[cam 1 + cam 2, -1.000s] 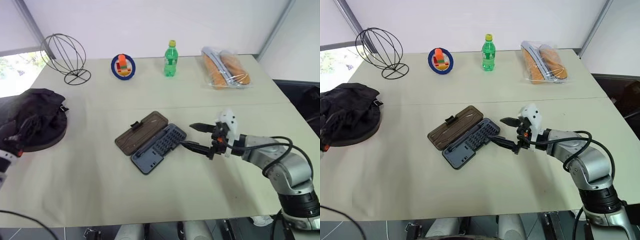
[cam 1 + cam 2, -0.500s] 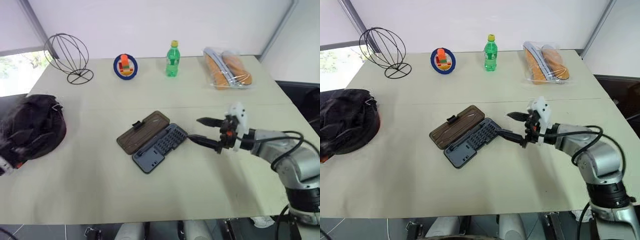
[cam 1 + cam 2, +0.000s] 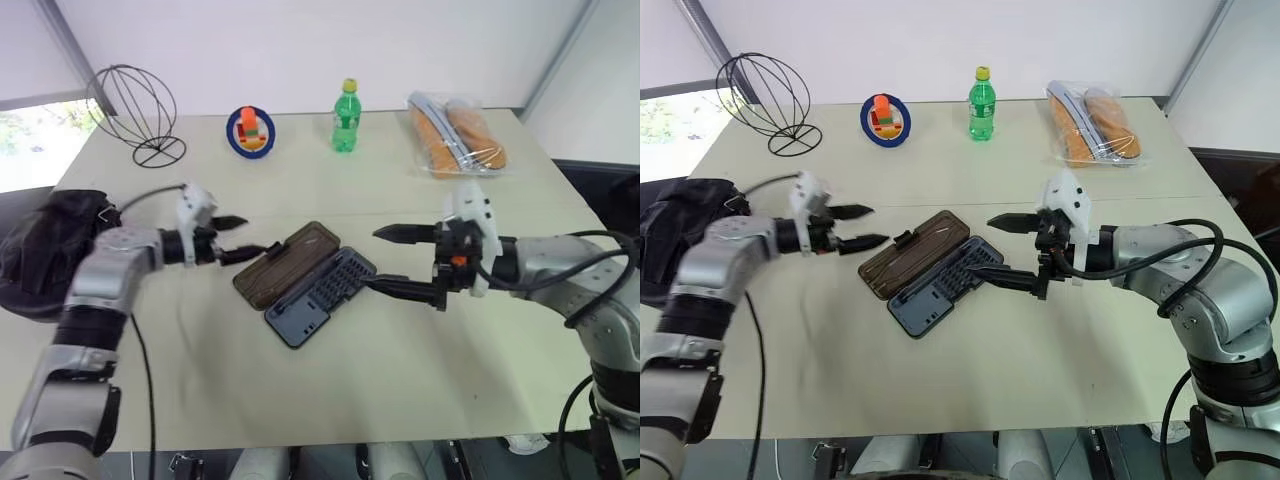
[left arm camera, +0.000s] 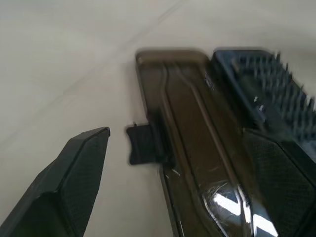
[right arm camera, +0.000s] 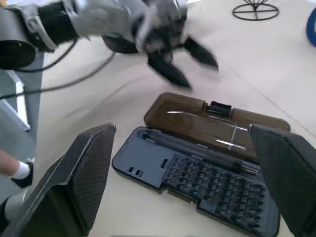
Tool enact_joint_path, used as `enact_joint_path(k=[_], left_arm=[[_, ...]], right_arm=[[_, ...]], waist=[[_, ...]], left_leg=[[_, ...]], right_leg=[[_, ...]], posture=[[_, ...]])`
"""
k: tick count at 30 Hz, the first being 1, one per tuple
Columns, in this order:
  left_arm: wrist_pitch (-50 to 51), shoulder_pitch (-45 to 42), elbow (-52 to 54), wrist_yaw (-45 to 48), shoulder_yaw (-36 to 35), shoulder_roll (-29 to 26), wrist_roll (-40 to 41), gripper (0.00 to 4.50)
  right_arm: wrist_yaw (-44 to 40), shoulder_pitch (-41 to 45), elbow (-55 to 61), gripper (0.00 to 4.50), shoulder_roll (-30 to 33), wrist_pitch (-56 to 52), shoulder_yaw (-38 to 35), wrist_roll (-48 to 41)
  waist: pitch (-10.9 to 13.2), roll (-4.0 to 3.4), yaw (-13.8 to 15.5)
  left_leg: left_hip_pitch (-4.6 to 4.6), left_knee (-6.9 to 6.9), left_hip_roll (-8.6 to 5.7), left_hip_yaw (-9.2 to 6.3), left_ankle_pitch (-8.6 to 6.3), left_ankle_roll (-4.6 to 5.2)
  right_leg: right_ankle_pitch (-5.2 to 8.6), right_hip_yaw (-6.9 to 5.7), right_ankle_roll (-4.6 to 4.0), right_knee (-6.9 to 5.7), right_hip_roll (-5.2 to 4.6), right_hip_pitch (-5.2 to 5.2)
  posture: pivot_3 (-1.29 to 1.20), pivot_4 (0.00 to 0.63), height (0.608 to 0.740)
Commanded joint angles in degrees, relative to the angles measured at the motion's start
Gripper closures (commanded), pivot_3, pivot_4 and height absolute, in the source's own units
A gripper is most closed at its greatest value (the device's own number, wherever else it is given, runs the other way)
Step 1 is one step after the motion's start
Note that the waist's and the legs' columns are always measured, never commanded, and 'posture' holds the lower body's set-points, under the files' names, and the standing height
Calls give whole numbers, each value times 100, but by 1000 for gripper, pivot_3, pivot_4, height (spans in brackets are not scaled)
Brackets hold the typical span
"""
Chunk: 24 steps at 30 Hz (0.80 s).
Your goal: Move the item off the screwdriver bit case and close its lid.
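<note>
Closing-lid step in hand | big black lumpy dome item point(image 3: 45, 250) off case, table's 9 o'clock edge | flat dark grey hinged bit case point(image 3: 305, 282) centre, smoky-brown translucent lid point(image 3: 285, 263) flat at tray's 10 o'clock | left gripper point(image 3: 243, 238) jaws apart, near latch tab | right gripper point(image 3: 398, 262) jaws apart, at tray's 3 o'clock | next: get under lid edge, fold over tray, likely.

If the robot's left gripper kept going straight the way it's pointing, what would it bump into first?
Probably the lid of the open screwdriver bit case. The left gripper, fingers open, points toward the lid's latch edge, but how high it hangs above the table is hard to judge, so it might pass over it.
</note>
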<state>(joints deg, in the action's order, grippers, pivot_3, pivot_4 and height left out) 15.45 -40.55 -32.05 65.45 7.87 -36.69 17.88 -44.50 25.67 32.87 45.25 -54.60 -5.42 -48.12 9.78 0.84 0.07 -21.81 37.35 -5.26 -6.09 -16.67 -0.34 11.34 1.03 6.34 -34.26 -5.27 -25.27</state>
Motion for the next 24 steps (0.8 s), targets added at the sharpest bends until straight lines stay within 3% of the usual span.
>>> enact_joint_path(k=[1,10,13,20,24], left_arm=[[-729,-269,-686,275,145,-12,-531,34],[-1192,-432,-1501,598,200,160,-991,34],[-1346,-408,-1673,605,209,224,-1103,898],[-1423,-247,-1611,594,179,317,-1198,4404],[-1412,-208,-1558,579,140,361,-1230,4487]], right_arm=[[302,-62,407,0,13,-72,-250,-211],[635,-508,771,0,260,-217,-364,-383],[635,-612,770,0,340,-186,-258,-289],[511,-721,707,0,445,-7,-199,-140],[459,-727,684,0,472,38,-192,-98]], waist=[[0,-1,-6],[-1,0,60],[-3,-1,61],[-5,0,63],[-8,-3,59]], left_leg=[[-17,4,0,0,12,-20],[-38,49,-2,-6,-12,23],[-39,58,-3,-4,-13,24],[-38,73,-4,-5,-13,24],[-35,79,-4,-3,-13,24]], right_leg=[[0,0,0,-5,0,-17],[-4,-8,7,-12,-3,-13],[-8,-8,14,-14,-2,-9],[-11,-8,18,-27,-2,-6],[-11,-5,18,-37,-2,-5]], posture=[[0,150,740],[0,150,740],[0,150,740],[0,150,740],[0,150,740]])
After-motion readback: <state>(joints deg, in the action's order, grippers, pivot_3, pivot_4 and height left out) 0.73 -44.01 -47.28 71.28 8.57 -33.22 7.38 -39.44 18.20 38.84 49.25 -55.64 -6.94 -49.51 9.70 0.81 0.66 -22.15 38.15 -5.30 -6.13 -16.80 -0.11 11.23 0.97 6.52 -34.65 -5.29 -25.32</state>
